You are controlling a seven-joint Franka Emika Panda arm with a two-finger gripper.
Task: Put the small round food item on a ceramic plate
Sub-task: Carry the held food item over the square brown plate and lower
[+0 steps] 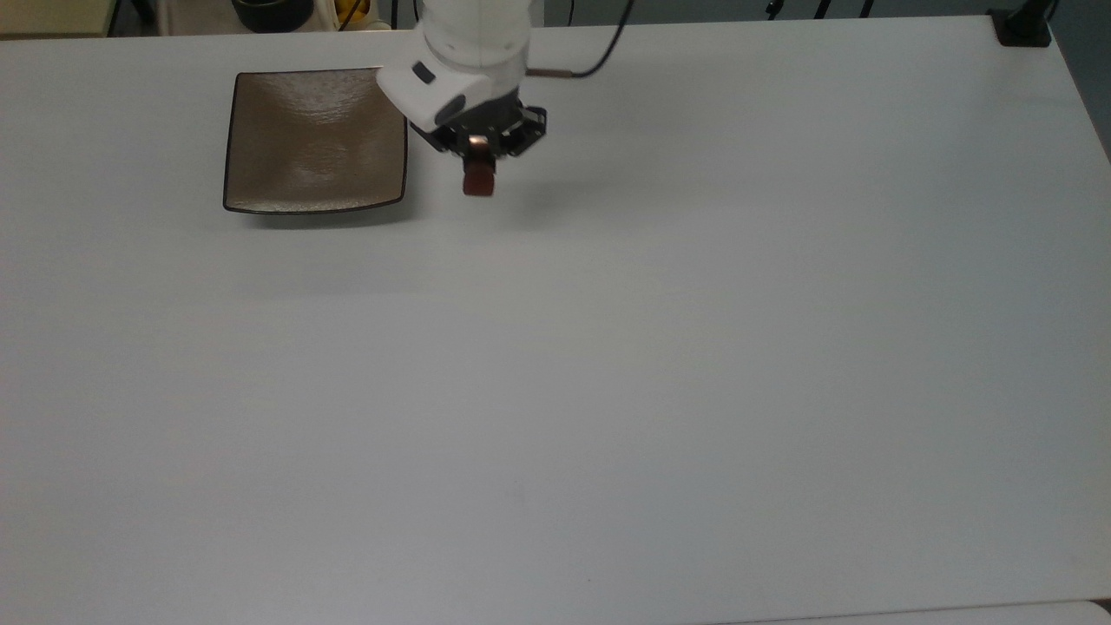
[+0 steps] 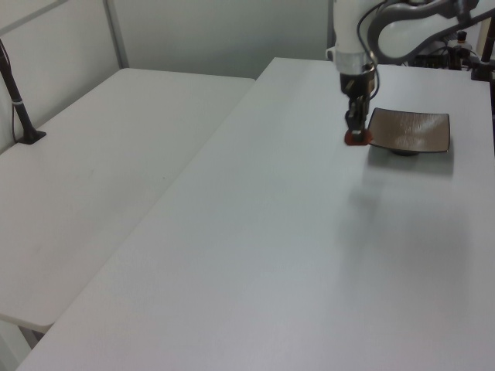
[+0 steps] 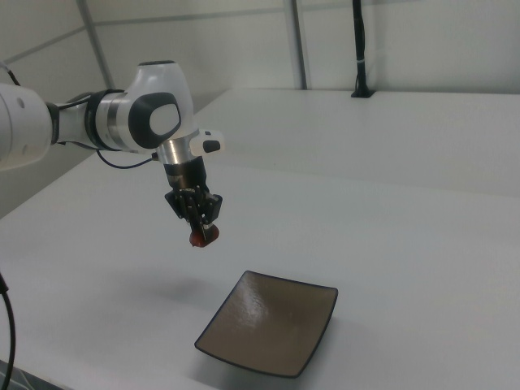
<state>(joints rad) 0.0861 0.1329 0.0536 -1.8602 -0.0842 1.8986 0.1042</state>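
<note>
A wide white surface (image 1: pixel 660 365) fills the scene, with a second white table (image 2: pixel 100 170) beside it, off toward the left view's left. A white and grey robot arm (image 3: pixel 122 122) reaches over the surface from the plate's side. The plate (image 1: pixel 316 141) is square, glossy brown with a thin dark rim, and sits flat on the surface with nothing on it. The arm's black gripper (image 1: pixel 480 167) points downward and hangs in the air just beside the plate, off the plate's edge toward the top view's right. Its fingers are pinched close together around a small dark reddish-brown rounded lump of food (image 3: pixel 201 237), which is held clear above the surface, near the plate but not over it.
</note>
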